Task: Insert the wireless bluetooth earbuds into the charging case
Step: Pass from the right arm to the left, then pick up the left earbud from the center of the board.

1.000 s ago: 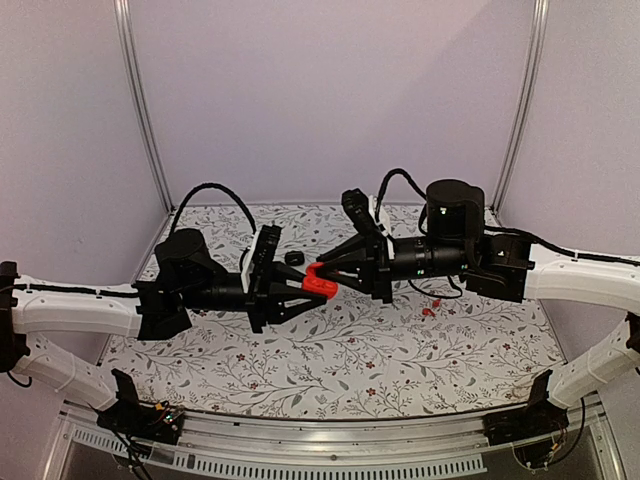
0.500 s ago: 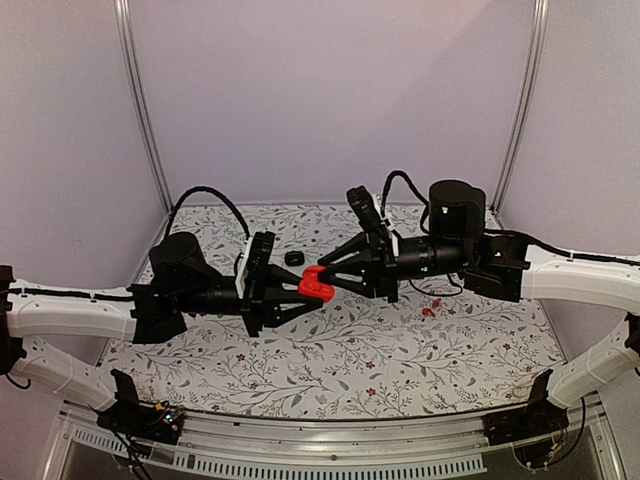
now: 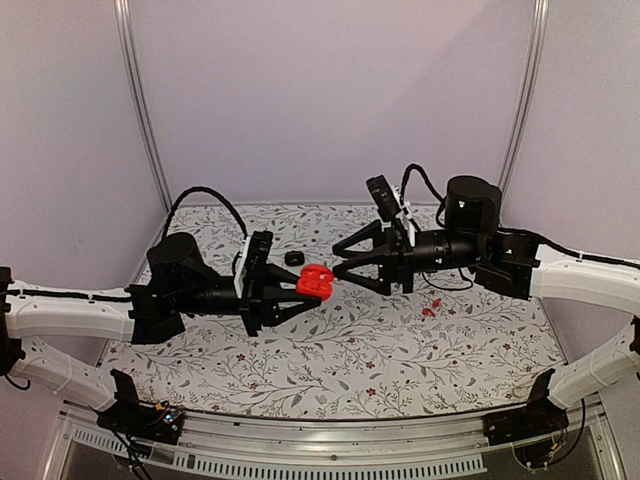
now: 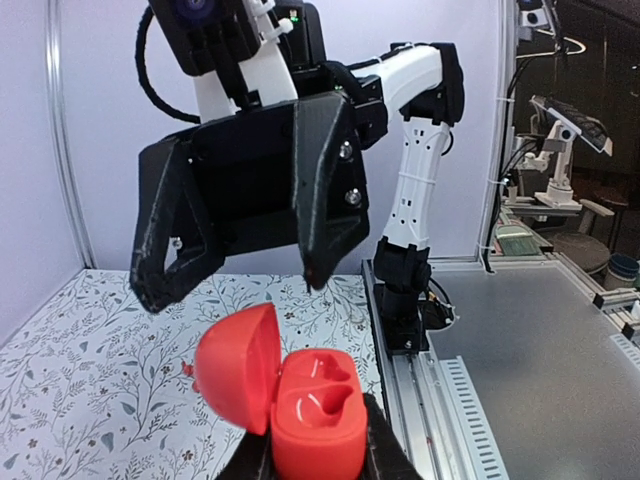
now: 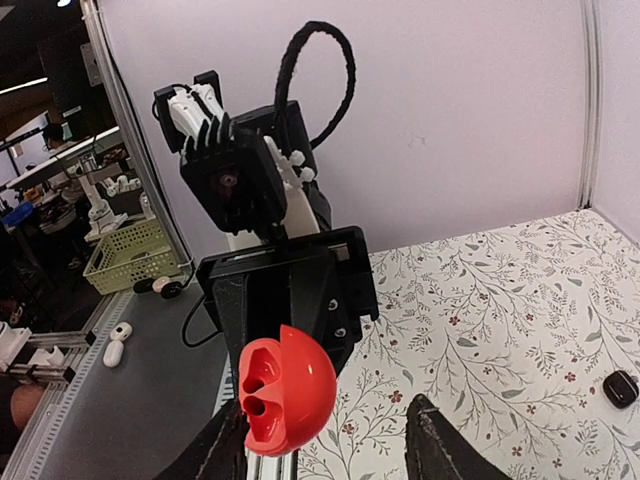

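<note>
The red charging case hangs in the air over the middle of the table, my left gripper shut on its base. Its lid stands swung open, and the two sockets in the base look hollow. In the left wrist view the left gripper clamps the base from both sides. My right gripper is open just right of the case and does not touch it. In its own wrist view the right gripper has nothing between its fingers, with the case beyond. The red earbuds lie on the table under the right arm.
A small black case lies on the flowered table behind the grippers, also seen as a black case at the right wrist view's edge. Metal posts and purple walls bound the table; a rail runs along the near edge.
My right gripper has opened and drawn back to the right, off the red case. The left arm has barely moved with the case, whose lid still stands open.
</note>
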Available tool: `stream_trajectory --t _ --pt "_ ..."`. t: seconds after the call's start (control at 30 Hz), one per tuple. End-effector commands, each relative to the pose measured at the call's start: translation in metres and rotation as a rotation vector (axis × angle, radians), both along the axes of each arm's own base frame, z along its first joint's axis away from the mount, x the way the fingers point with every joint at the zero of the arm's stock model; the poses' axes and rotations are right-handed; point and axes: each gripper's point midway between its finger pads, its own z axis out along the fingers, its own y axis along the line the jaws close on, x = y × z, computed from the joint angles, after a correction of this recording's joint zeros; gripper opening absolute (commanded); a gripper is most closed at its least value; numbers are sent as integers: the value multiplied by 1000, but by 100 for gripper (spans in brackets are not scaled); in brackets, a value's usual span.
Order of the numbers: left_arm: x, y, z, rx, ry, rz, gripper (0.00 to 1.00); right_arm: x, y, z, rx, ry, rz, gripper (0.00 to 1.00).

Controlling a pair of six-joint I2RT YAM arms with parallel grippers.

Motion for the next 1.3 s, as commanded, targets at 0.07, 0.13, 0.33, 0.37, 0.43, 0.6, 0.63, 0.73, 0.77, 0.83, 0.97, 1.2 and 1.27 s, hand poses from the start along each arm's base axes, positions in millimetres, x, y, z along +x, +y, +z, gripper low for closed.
stream_trajectory --t 0.07,0.13,0.33,0.37,0.43,0.6,0.63,0.73,0.77,0.83,0.97,1.2,1.27 --pt "4 2 -12 28 4 30 0 26 -52 8 48 6 -194 68" --pt "5 3 -14 32 7 35 0 38 -69 -1 22 20 -291 83" --pt "7 4 -16 34 3 50 0 87 -126 -68 -251 189 -595 96" --pt "7 4 -17 35 3 52 0 94 -137 -83 -297 226 -628 94" --pt "8 4 -19 40 7 50 0 101 -153 -111 -380 282 -666 86" --pt "9 5 -22 42 13 51 0 115 -182 -164 -539 372 -722 69" --pt "9 5 -22 42 15 51 0 118 -185 -176 -592 391 -731 67" --pt "9 6 -22 45 22 51 0 125 -191 -197 -714 409 -747 60" --pt "9 7 -22 44 22 52 0 128 -193 -206 -750 422 -752 60" --pt "9 7 -23 45 22 54 0 132 -197 -213 -787 419 -770 58" --pt "10 8 -24 47 25 55 0 134 -201 -229 -863 439 -772 56" --pt "10 7 -24 50 26 55 0 135 -198 -266 -966 475 -710 51" --pt "11 8 -24 52 26 59 0 136 -200 -273 -991 480 -711 50"
